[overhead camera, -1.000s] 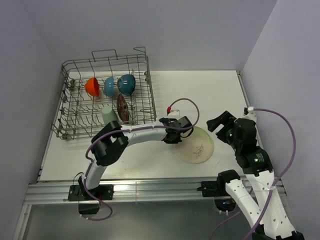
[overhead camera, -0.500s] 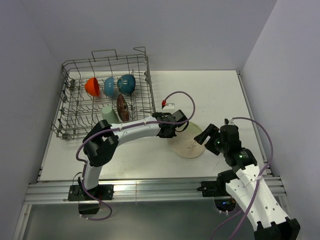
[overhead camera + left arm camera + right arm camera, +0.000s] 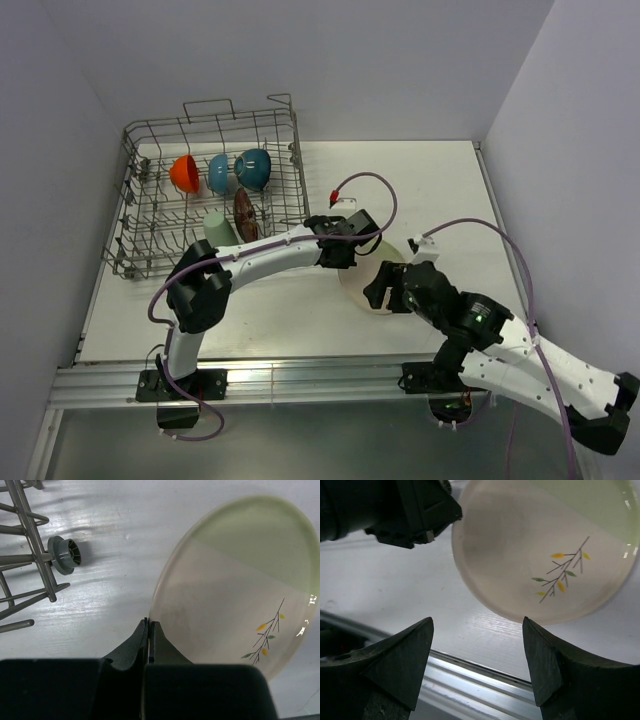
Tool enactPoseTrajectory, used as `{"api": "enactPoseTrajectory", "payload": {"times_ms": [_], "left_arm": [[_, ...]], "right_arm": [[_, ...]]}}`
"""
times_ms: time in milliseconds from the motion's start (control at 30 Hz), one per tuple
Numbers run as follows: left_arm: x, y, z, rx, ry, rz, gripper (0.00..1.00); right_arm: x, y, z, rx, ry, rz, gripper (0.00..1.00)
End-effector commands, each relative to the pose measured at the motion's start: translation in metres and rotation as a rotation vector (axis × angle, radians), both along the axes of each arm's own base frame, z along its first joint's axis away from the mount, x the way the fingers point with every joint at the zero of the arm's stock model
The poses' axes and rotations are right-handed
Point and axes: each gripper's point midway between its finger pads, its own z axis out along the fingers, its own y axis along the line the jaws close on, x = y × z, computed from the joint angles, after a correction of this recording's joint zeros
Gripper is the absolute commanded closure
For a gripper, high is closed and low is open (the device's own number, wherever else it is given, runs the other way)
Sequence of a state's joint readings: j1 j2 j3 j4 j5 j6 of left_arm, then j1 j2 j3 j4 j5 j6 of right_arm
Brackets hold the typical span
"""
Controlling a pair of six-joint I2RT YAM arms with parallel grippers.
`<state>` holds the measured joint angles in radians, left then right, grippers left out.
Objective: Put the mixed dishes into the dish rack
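Note:
The large cream plate with twig motif (image 3: 368, 282) lies right of the dish rack (image 3: 150, 250) and seems tilted up at its left rim. My left gripper (image 3: 345, 262) is shut on that rim (image 3: 149, 622); the plate (image 3: 235, 580) fills the right half of the left wrist view. My right gripper (image 3: 387, 297) is open and empty, just in front of the plate (image 3: 540, 545), not touching it. In the rack stand the orange bowl (image 3: 183, 172), small blue bowl (image 3: 218, 172), teal bowl (image 3: 253, 167), red floral bowl (image 3: 243, 213) and pale green cup (image 3: 218, 229).
The rack's wire side and a small grey wheel (image 3: 66, 561) are close to the left of the plate. An aluminium rail (image 3: 300, 375) runs along the table's front edge, right below my right gripper (image 3: 477, 622). Walls close in on the left, back and right.
The left gripper has drawn the plate a little left toward the rack. The right arm has swung in from the far right and down to the plate's front edge, gripper open.

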<state>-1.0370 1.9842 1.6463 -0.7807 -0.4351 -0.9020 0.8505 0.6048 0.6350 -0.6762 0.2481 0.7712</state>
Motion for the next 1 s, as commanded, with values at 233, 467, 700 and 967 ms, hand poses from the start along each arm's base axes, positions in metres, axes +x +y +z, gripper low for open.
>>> {"api": "enactPoseTrajectory", "payload": {"times_ms": [233,467,700,967], "left_arm": [[0.005,-0.005,0.037,-0.026,-0.028,-0.05,1.0],[-0.001,-0.006,0.041,-0.031,-0.005,-0.079,1.0],[-0.008,-0.005,0.041,-0.044,0.017,-0.098,1.0],[-0.011,0.0,0.036,-0.041,0.02,-0.09,1.0]], "right_arm": [[-0.014,0.007,0.0,-0.309,-0.162,-0.028,0.2],[-0.015,0.02,-0.005,-0.406,-0.223,0.015,0.2],[-0.018,0.038,-0.012,-0.52,-0.252,0.028,0.19],[-0.03,0.041,0.001,-0.203,-0.194,-0.055,0.18]]}}
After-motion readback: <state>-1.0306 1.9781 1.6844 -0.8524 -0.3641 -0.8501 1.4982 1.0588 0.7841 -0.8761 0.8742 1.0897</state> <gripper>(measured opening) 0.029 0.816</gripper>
